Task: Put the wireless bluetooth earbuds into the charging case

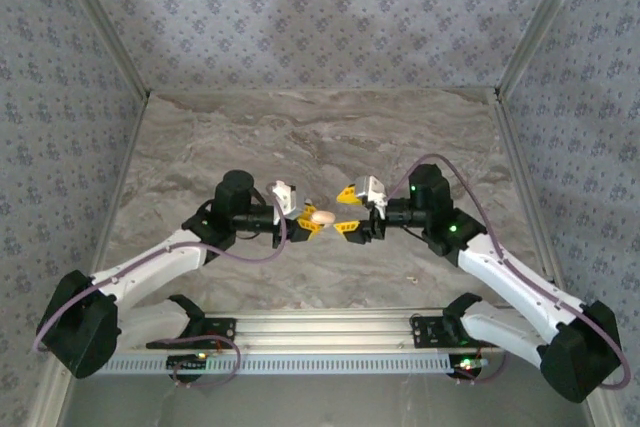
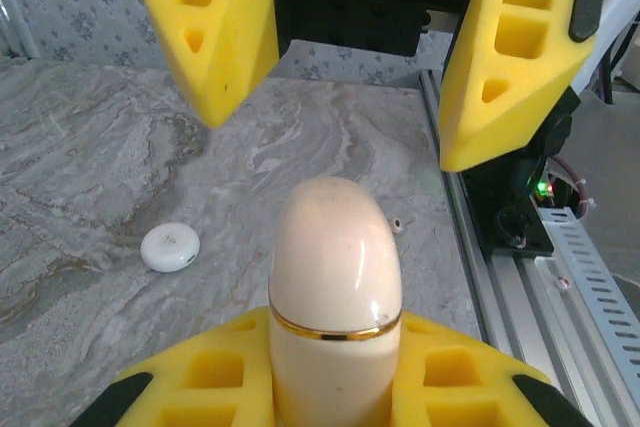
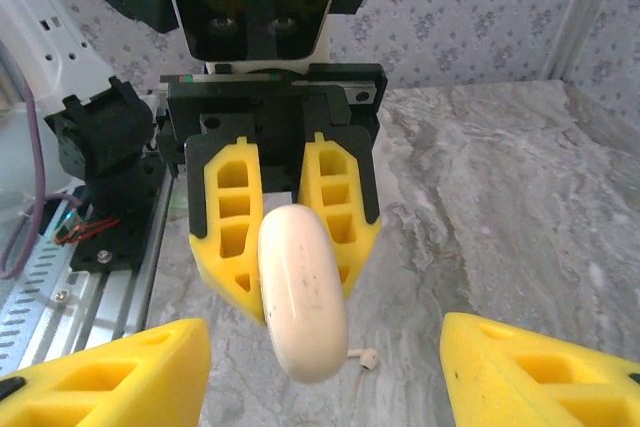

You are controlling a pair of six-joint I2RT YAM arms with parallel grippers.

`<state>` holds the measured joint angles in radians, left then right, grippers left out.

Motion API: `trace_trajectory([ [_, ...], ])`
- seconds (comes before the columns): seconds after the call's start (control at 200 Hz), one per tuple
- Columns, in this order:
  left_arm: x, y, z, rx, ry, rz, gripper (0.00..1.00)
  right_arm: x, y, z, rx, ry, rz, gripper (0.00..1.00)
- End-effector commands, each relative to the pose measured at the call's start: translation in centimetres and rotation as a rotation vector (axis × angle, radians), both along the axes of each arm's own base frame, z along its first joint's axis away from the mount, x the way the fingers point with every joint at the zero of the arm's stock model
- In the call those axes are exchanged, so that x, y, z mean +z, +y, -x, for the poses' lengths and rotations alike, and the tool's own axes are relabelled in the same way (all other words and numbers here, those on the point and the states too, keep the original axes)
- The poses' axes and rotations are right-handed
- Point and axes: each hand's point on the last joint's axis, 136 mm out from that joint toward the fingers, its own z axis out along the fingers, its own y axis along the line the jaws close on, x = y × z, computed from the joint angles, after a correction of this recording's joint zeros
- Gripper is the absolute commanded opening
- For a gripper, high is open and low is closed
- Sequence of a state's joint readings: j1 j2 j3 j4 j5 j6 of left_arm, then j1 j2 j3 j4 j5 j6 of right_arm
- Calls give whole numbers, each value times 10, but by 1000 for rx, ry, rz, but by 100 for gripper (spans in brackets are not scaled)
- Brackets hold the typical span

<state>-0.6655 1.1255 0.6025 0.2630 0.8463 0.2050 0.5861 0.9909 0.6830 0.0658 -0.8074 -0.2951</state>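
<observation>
As the left claw (image 1: 308, 220) is pinching the charging case (image 2: 335, 287), the right claw (image 1: 345, 210) is gaping. An earbud (image 2: 397, 224) is lying beside the worktop's (image 2: 100, 147) near edge.

A glossy, smooth finish is shown by the cream, egg-shaped plastic charging case (image 2: 335, 287), which is ringed by a polished gold band (image 2: 335, 330). The yellow cut-out fingers (image 2: 215, 27) are seen as matt plastic. At 9 o'clock of the case, a soft sheen is shown by a white round plastic disc (image 2: 169, 247). The grey marbled tabletop (image 2: 90, 147) is seen as smooth and dull.
</observation>
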Motion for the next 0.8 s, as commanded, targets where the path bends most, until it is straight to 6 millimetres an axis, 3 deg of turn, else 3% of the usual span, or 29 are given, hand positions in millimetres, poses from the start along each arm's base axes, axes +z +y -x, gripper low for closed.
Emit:
trace_trajectory([
  [0.0, 23, -2, 2, -17, -33, 87, 19, 29, 10, 3, 63, -32, -69, 64],
  [0.44, 28, 0, 4, -17, -38, 97, 19, 22, 21, -11, 77, 2, -52, 62],
  [0.794, 30, 1, 7, -26, -49, 85, 19, 26, 8, -48, -61, 46, -51, 58],
])
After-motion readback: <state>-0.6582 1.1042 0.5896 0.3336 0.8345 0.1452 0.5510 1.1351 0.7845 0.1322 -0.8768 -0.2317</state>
